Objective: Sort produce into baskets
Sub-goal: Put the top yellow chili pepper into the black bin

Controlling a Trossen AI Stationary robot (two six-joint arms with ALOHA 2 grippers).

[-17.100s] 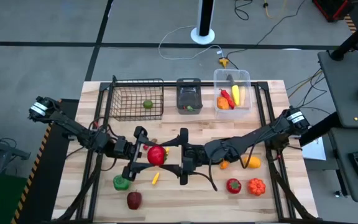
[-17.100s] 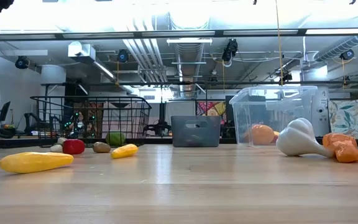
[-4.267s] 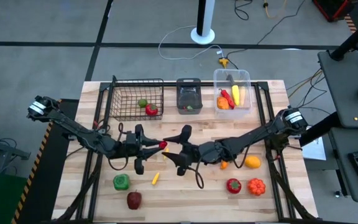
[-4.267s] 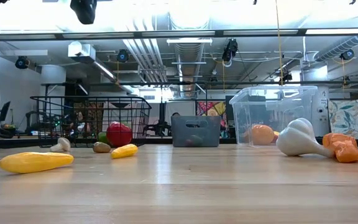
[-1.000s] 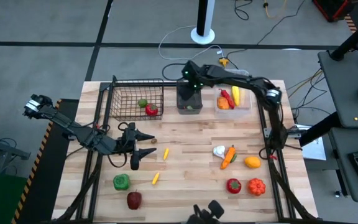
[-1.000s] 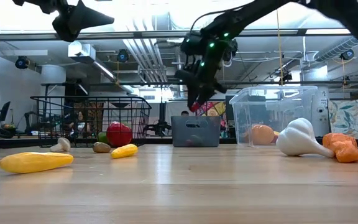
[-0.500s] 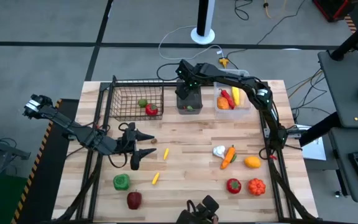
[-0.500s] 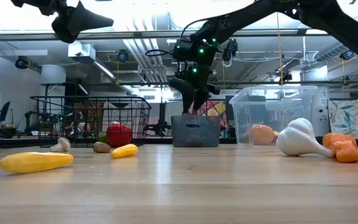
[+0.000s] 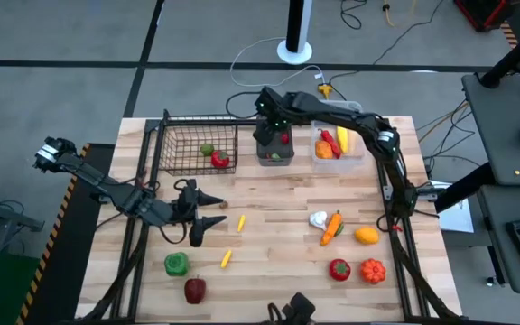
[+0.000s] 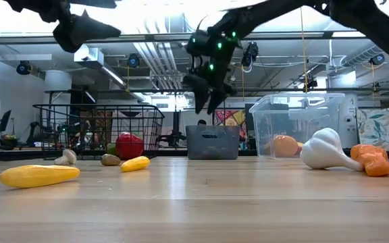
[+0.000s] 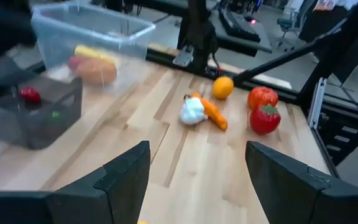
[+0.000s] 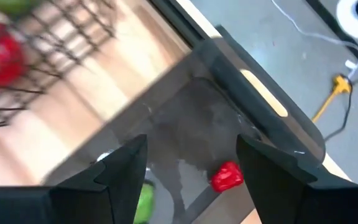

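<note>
- Right gripper (image 9: 273,129) over the dark grey bin (image 9: 275,141) at 12 o'clock on the table (image 9: 269,262), jaws spread and empty, raised above the bin's rim in the low view.
- Small red piece (image 12: 227,177) in the bin, below the spread fingers (image 12: 123,168) in the right wrist view; green piece (image 12: 143,202) also in the bin.
- Left gripper (image 9: 208,209) at 9 o'clock of table centre, above the wood, jaws spread, gripping nothing.
- Wire basket (image 9: 197,144) at 11 o'clock with a red pepper (image 9: 220,160) and a green piece (image 9: 207,150) inside.
- Clear tub (image 9: 338,132) at 1 o'clock with a red, a yellow and an orange piece.
- Loose on the wood: garlic (image 9: 318,218) touching the carrot (image 9: 332,227) at 3 o'clock, orange piece (image 9: 366,236) just beside; red fruit (image 9: 338,268) and orange pumpkin-like piece (image 9: 372,270) at 4 o'clock.
- Green pepper (image 9: 176,264) and dark red fruit (image 9: 194,290) at 7 o'clock; small yellow piece (image 9: 226,258) near 6 o'clock, another (image 9: 241,221) near centre.
</note>
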